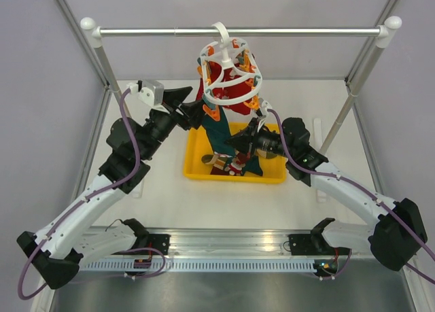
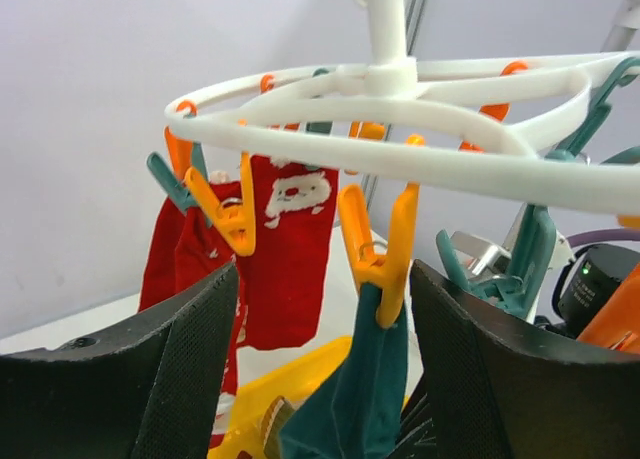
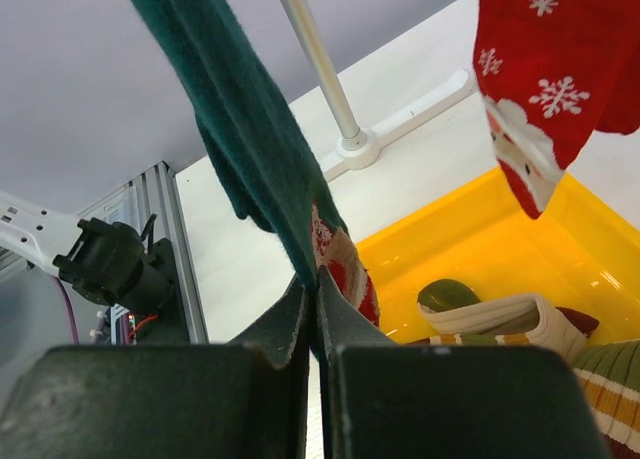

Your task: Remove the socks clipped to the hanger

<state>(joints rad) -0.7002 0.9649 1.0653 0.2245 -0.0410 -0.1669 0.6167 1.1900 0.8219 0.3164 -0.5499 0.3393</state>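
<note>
**Left arm.** Reaches up from the near-left corner toward the left side of the hanger.

**Left fingers.** Stand wide apart and hold nothing. Flank an orange peg that hangs from the white ring. Show no contact with that peg in the left wrist view.

**Hanger.** Hangs by its hook from the metal rail, above the far part of the yellow tray. Carries orange and teal pegs around the ring.

**Red socks.** Hang clipped on the far side of the ring, beyond the left fingers. Bear white festive prints.

**Teal sock.** Hangs clamped at its top edge in the orange peg, between the two left fingers. Drops from there toward the tray. Whether it touches either left finger: cannot tell.

**Yellow tray.** Rests on the table directly below the hanger. Holds loose socks, among them a beige-and-brown striped sock lying on the tray floor.

**Right fingers.** Stand fully closed, pinching the lower part of the teal sock between the tips. Sit well above the tray and below the ring. Keep the fabric running up and away from the tips toward the hanger.

**Right arm.** Reaches in from the near-right corner, wrist over the right half of the tray.
</note>
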